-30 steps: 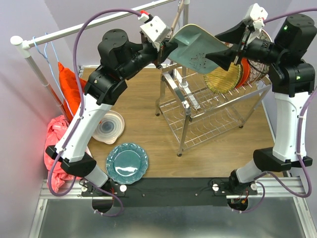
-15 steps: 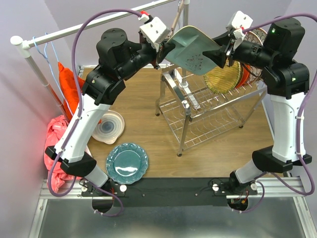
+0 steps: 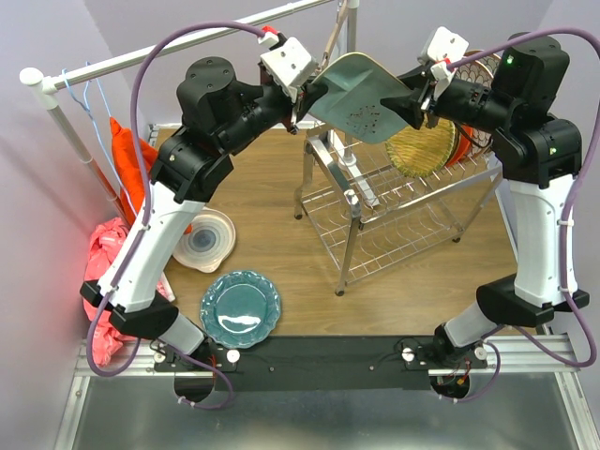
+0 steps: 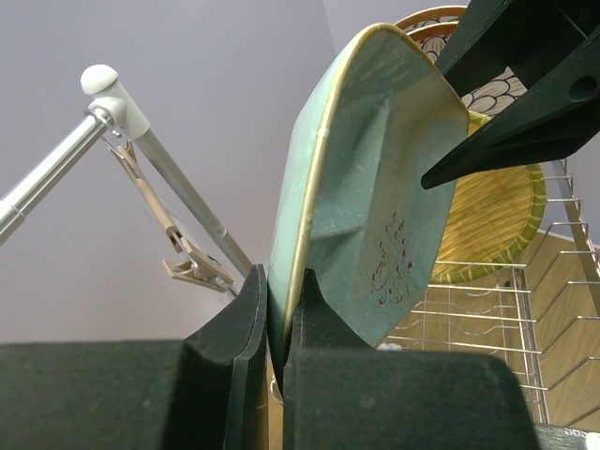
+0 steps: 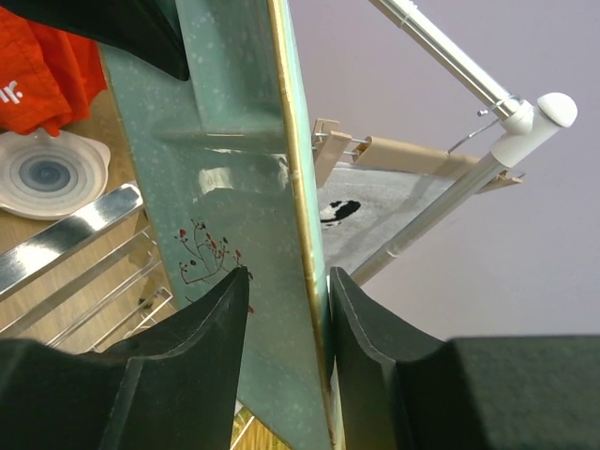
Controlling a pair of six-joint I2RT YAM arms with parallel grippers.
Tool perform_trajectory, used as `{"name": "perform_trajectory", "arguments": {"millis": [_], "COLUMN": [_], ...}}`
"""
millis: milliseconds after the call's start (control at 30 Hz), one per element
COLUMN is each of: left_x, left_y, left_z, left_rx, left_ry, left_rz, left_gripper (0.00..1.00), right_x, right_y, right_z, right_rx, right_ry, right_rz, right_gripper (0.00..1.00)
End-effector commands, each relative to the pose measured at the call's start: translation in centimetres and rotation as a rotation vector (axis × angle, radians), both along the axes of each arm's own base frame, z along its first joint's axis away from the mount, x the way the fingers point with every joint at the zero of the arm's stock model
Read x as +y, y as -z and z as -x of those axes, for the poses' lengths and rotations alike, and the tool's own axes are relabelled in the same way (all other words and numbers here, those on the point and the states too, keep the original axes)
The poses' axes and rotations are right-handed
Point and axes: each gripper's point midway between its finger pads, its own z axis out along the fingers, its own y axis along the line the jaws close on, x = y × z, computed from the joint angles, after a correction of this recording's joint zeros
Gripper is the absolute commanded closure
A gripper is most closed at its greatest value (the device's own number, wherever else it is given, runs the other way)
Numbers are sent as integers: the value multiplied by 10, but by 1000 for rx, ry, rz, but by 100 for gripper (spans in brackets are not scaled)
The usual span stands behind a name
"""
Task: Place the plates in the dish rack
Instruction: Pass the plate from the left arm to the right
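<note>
Lying nearest my bases: a teal scalloped round plate (image 3: 241, 308), flat on the wooden tabletop (image 3: 272, 206) in front of my left arm.
Further back, left: a white-grey swirl plate (image 3: 205, 240), also flat, apart from the teal one.
Rack: the two-tier shiny wire dish rack (image 3: 349, 246) stands on the right half of the table.
Racked plates: a yellow woven plate (image 3: 422, 150) stands on edge at the upper tier's far right end. An orange plate (image 3: 461, 141) is just behind it.
Held plate: a sage-green rounded-square plate with a gold rim (image 3: 359, 97) (image 4: 375, 187) (image 5: 187, 178) hangs tilted in the air above the rack's far left corner, between my two grippers.
Left gripper (image 3: 305, 94) (image 4: 279, 300): clenched on the plate's left edge, a finger pressed to each face.
Right gripper (image 3: 419, 97) (image 5: 289, 281): its fingers straddle the opposite edge. The underside finger looks to be touching, but I cannot tell whether the pair truly grips.
Far back: a long white clothes rail (image 3: 141, 58). A grey cloth on a wooden clip hanger (image 5: 375, 202) hangs from it behind the plate.
</note>
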Motion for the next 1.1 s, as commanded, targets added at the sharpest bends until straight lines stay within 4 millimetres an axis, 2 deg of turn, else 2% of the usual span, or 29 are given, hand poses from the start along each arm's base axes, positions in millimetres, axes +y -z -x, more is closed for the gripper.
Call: {"name": "perform_trajectory", "arguments": {"millis": [0, 67, 267, 300, 467, 500, 567, 667, 700, 767, 867, 900, 967, 1067], "left_x": [11, 11, 10, 11, 11, 11, 12, 18, 17, 23, 26, 26, 26, 22], "left_y": [-82, -83, -82, -83, -84, -84, -85, -88, -82, -89, -88, -87, -82, -76], "left_z": [38, 42, 46, 46, 46, 46, 46, 43, 39, 43, 47, 48, 48, 48], "left_rx": [-238, -243, -247, -247, -251, -251, -253, -254, -236, -253, -250, -248, -236, -224], "left_ry": [83, 95, 113, 113, 111, 111, 106, 71, 63, 51, 53, 56, 63, 79], "left_rz": [193, 197, 201, 202, 205, 205, 210, 243, 249, 281, 310, 317, 321, 314], "left_gripper": [100, 100, 100, 100, 100, 100, 100, 100, 100, 100, 84, 75, 70, 71], "right_x": [14, 14, 14, 15, 15, 15, 14, 13, 13, 13, 11, 11, 11, 13], "right_y": [10, 10, 7, 8, 4, 2, -3, -18, -21, -32, -46, -48, -52, -48], "right_z": [15, 14, 17, 17, 24, 26, 30, 39, 40, 44, 48, 48, 50, 52], "right_rx": [62, 61, 52, 53, 40, 35, 14, -23, -27, -30, -37, -34, -33, -15], "right_ry": [-68, -65, -75, -75, -97, -100, -108, -116, -119, -120, -106, -103, -105, -122], "right_rz": [1, 2, -7, -5, -11, -13, -16, -51, -62, -98, -147, -158, -173, -172], "right_gripper": [49, 49, 58, 64, 79, 91, 100, 100, 100, 100, 100, 100, 100, 100]}}
